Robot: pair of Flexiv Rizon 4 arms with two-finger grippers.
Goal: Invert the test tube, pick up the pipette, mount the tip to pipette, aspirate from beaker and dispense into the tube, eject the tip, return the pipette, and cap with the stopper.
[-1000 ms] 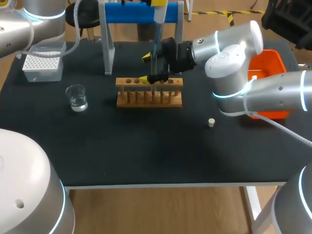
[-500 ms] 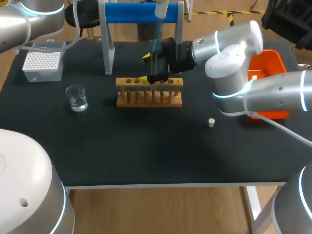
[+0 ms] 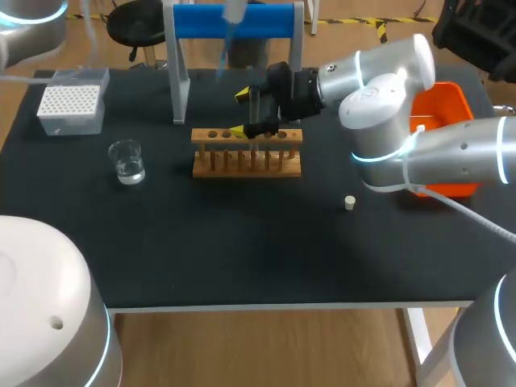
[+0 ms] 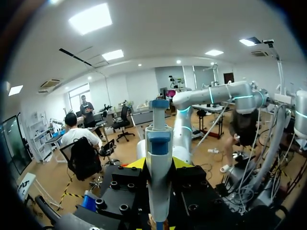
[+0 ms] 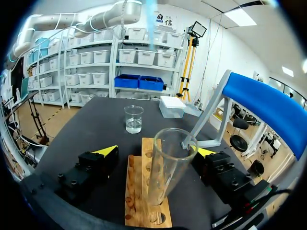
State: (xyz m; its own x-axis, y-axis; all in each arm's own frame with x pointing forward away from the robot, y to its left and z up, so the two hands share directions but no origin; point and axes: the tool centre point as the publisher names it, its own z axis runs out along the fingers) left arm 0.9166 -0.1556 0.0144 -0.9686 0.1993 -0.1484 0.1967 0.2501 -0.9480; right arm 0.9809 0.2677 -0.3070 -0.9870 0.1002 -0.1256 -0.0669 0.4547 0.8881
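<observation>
The white and blue pipette (image 4: 159, 143) stands upright between the yellow-tipped fingers of my left gripper (image 4: 157, 164), which is shut on it. In the head view only the pipette's lower part (image 3: 229, 24) shows, high over the table's back edge; the left gripper itself is out of that picture. A clear test tube (image 5: 164, 167) stands mouth up in the wooden rack (image 3: 247, 151). My right gripper (image 3: 239, 113) is open around the tube, its fingers well clear on both sides. The beaker (image 3: 126, 161) holds clear liquid left of the rack. A small white stopper (image 3: 349, 202) lies to the rack's right.
A white tip box (image 3: 72, 101) sits at the back left. The blue-topped pipette stand (image 3: 242, 20) rises on grey legs behind the rack. An orange bin (image 3: 439, 109) is at the right edge, partly behind my right arm.
My left arm has carried the pipette up and to the left, away from the test tube. The right arm and its open gripper have stayed put.
</observation>
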